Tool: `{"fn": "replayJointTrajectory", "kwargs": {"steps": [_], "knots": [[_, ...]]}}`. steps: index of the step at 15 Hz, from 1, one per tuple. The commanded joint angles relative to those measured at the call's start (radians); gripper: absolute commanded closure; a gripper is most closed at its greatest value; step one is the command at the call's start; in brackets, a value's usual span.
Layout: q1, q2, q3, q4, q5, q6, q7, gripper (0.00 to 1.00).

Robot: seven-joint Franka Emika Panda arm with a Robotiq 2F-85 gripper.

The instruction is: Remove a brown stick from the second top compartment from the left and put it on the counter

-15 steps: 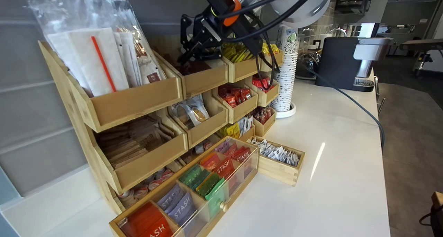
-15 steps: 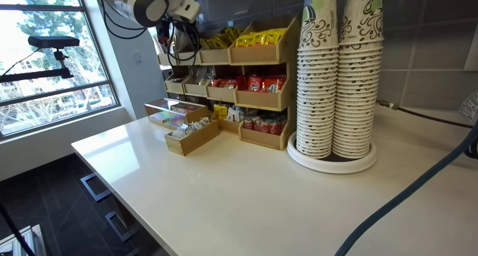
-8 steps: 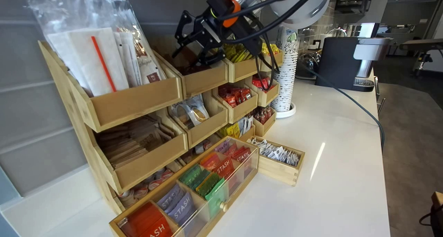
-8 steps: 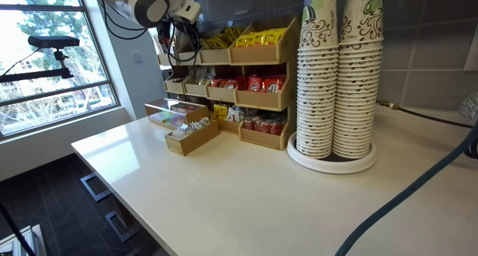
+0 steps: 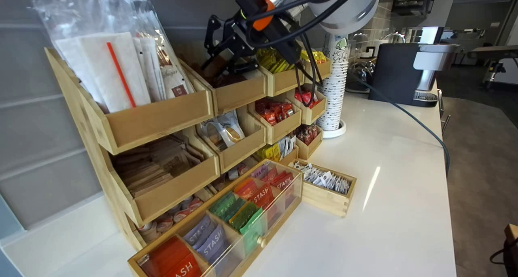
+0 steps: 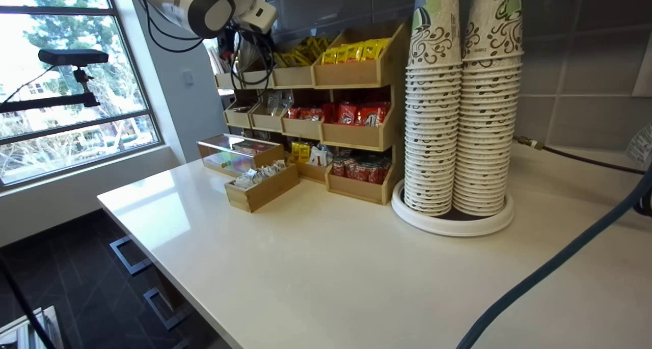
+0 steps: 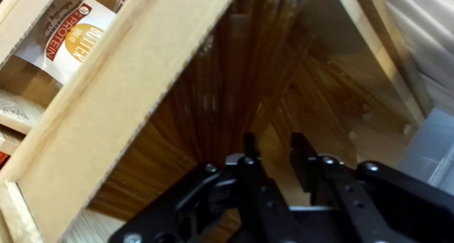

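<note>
Counter (image 5: 404, 212); brown sticks (image 7: 212, 104) beyond fingers (image 7: 301, 161)

White arm (image 6: 216, 12); black end effector (image 7: 273, 145)

My white arm (image 6: 219, 14) is hanging at upper left in an exterior view, black cables (image 6: 265, 42) looping in front of the second top compartment (image 6: 256, 76). I'm seeing the rack (image 6: 397, 119) standing on the white surface (image 6: 305, 267), yellow packets (image 6: 351, 52) filling bins up top, red packets (image 6: 348, 113) sitting below. Just beside it, two stacks of patterned cups (image 6: 432, 125) are rising from a round white tray (image 6: 453, 229). An open box (image 6: 275, 190) of white packets (image 6: 261, 175) is resting near a clear-lidded box (image 6: 270, 158). Blue hose (image 6: 555, 264) crossing lower right.
</note>
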Motion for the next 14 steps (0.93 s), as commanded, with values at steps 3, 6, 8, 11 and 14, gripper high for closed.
{"fn": "replayJointTrajectory", "kwargs": {"steps": [3,6,8,11,14], "knots": [[-0.004,0.048,-0.003,0.069,-0.005,-0.030,0.041,0.82],[-0.004,0.059,-0.006,0.076,-0.006,-0.033,0.051,0.76],[-0.005,0.065,-0.007,0.082,-0.005,-0.035,0.056,0.77],[-0.006,0.072,-0.006,0.093,-0.002,-0.039,0.060,0.99],[-0.007,0.074,-0.007,0.097,-0.002,-0.044,0.067,0.99]]}}
